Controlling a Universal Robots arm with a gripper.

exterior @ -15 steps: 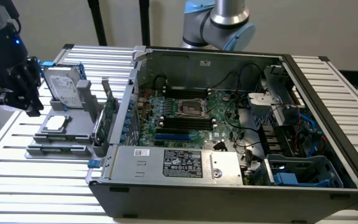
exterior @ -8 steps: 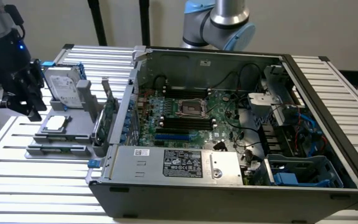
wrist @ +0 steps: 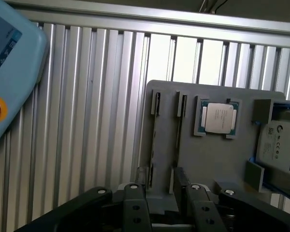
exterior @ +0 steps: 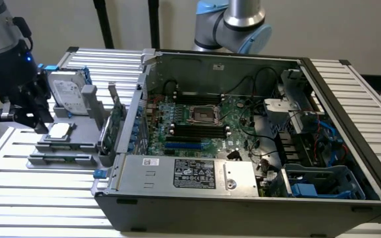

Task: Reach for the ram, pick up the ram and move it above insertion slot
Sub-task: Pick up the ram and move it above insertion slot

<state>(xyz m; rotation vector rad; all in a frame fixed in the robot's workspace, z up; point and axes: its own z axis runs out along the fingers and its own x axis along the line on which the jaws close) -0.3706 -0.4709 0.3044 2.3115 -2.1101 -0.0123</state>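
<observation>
The ram [exterior: 61, 158] looks like a thin greenish stick standing on edge in the front slot of a grey holder [exterior: 78, 141], at the exterior view's left beside the open computer case. My gripper [exterior: 22, 117] hangs above the holder, apart from the ram. In the wrist view my gripper [wrist: 168, 212] is open, with nothing between its black fingers [wrist: 135, 205]. It hovers over the holder's two narrow slots [wrist: 155, 140]. The dark memory slots [exterior: 197, 131] lie on the motherboard inside the case.
The holder also carries a processor chip [exterior: 59, 130], a silver hard drive [exterior: 68, 94] and an upright green expansion card [exterior: 115, 124]. The case wall [exterior: 134, 114] rises right of the holder. A teach pendant [wrist: 9, 63] lies on the ribbed table. A second arm [exterior: 233, 25] stands behind the case.
</observation>
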